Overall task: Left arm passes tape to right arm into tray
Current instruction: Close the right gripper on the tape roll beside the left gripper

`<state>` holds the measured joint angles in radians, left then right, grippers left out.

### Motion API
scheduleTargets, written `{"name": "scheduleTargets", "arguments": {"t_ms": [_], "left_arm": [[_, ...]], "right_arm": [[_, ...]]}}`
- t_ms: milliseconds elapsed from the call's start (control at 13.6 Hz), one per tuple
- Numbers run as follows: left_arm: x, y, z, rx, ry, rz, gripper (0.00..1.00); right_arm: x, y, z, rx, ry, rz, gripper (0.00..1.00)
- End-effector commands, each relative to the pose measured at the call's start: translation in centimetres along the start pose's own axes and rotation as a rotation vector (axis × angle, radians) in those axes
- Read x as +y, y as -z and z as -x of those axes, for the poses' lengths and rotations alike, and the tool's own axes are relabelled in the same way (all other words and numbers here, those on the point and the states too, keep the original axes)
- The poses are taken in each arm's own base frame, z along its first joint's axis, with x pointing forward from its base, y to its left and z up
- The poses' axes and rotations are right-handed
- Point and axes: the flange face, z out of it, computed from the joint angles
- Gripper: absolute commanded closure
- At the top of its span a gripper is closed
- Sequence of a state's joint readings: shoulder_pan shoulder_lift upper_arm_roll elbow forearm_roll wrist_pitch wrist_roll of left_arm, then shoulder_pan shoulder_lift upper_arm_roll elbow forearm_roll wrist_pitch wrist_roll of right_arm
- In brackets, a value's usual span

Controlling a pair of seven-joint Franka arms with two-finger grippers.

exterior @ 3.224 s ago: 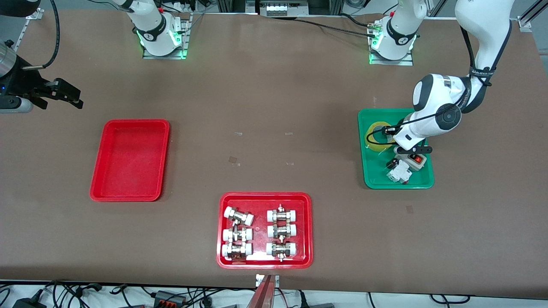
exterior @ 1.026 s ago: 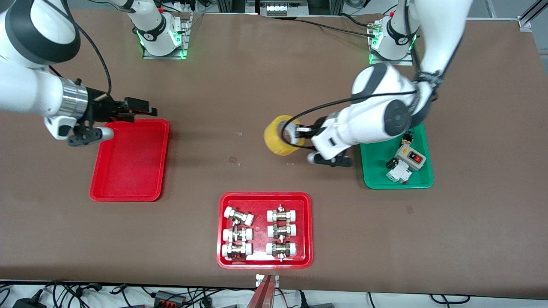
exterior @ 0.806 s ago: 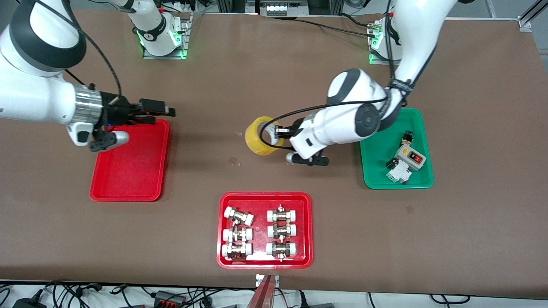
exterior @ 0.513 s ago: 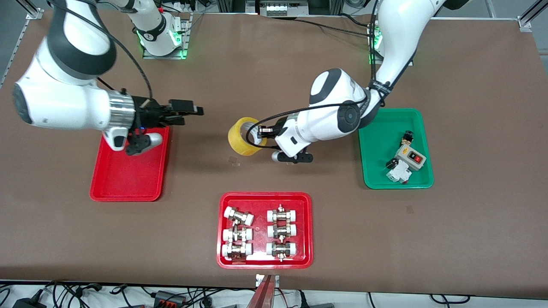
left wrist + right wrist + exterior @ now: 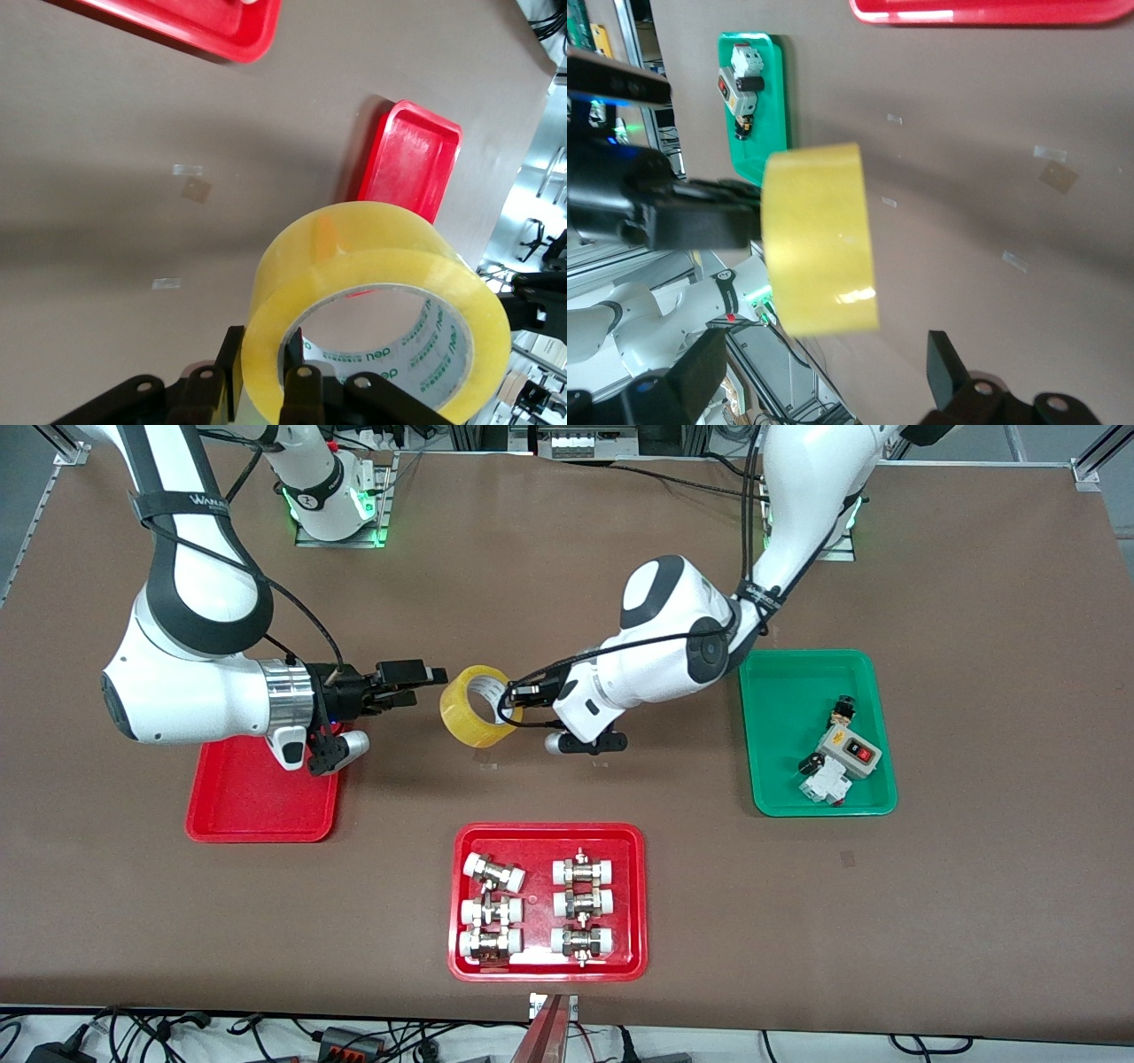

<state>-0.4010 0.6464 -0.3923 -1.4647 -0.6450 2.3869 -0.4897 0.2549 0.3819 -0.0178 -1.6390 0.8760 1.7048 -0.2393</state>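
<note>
My left gripper (image 5: 512,696) is clamped on the tape (image 5: 477,705) — one finger inside the hole, one outside the wall — holding the roll up over bare table, between my two hands. My right gripper (image 5: 423,684) hangs just beside the roll, fingers spread and holding nothing. The tray (image 5: 232,811) lies under my right wrist; the green tray (image 5: 787,691) sits toward my left arm's end.
</note>
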Motion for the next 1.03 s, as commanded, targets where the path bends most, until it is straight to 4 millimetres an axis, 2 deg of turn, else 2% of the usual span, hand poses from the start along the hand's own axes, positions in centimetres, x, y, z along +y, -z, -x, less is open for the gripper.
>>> {"name": "scheduleTargets", "arguments": {"t_ms": [0, 220, 366, 953], "left_arm": [[1.0, -0.6, -0.1, 0.003, 0.028, 0.037, 1.00], [1.1, -0.5, 0.0, 0.000, 0.074, 0.042, 1.00], [1.6, -0.1, 0.0, 0.005, 0.078, 0.050, 1.00], [2.2, 0.2, -0.1, 0.009, 0.094, 0.063, 1.00]], "right_arm": [[-0.3, -0.8, -0.8, 0.010, 0.032, -0.015, 0.00], [-0.3, -0.7, -0.8, 0.010, 0.059, -0.004, 0.00], [0.5, -1.5, -1.1, -0.001, 0.126, -0.004, 0.00], [0.7, -1.3, -1.5, 0.026, 0.136, -0.007, 0.00]]}}
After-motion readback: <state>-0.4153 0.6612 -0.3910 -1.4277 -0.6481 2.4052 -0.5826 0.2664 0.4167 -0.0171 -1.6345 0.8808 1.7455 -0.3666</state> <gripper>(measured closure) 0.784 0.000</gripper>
